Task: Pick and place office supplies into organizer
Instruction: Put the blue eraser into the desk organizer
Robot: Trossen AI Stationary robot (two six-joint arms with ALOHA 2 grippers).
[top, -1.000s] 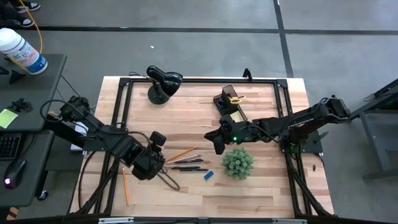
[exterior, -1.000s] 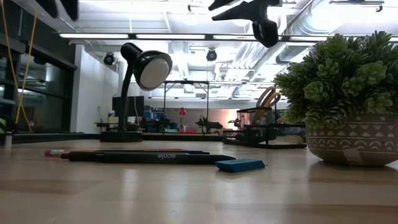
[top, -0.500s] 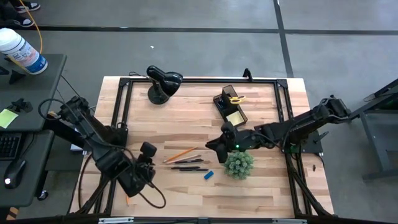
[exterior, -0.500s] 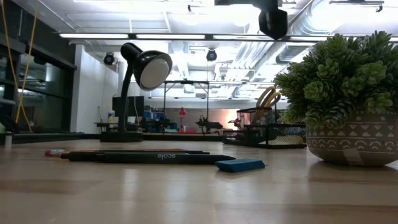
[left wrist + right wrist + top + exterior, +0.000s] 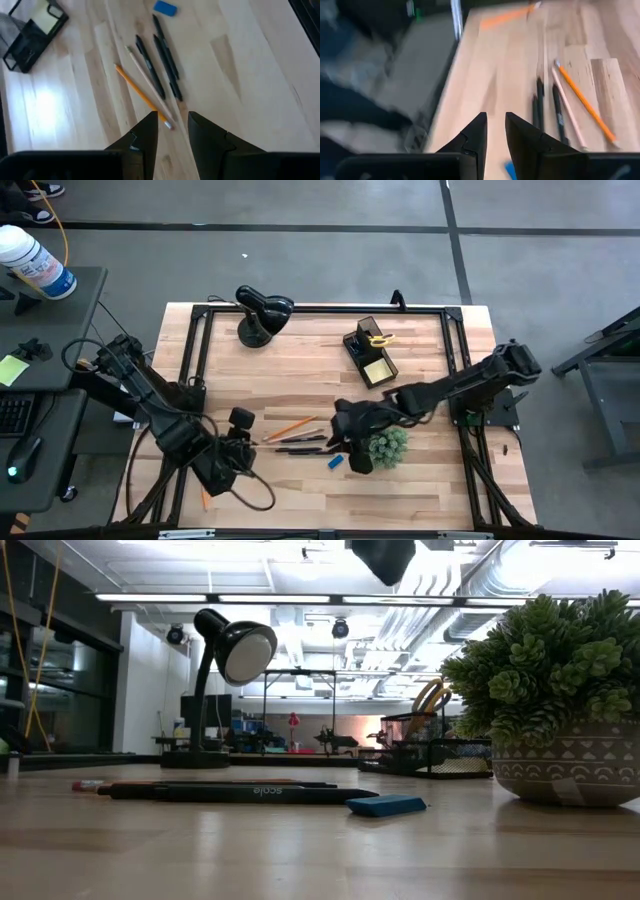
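While my right gripper [image 5: 494, 131] hangs slightly open, empty, mid-frame, pens [image 5: 303, 444] & orange pencil [image 5: 291, 426] lie loose nearby.

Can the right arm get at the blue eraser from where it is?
Probably yes. The right gripper hangs empty just beside the blue eraser. The potted plant stands close on the arm's side but does not cover it.
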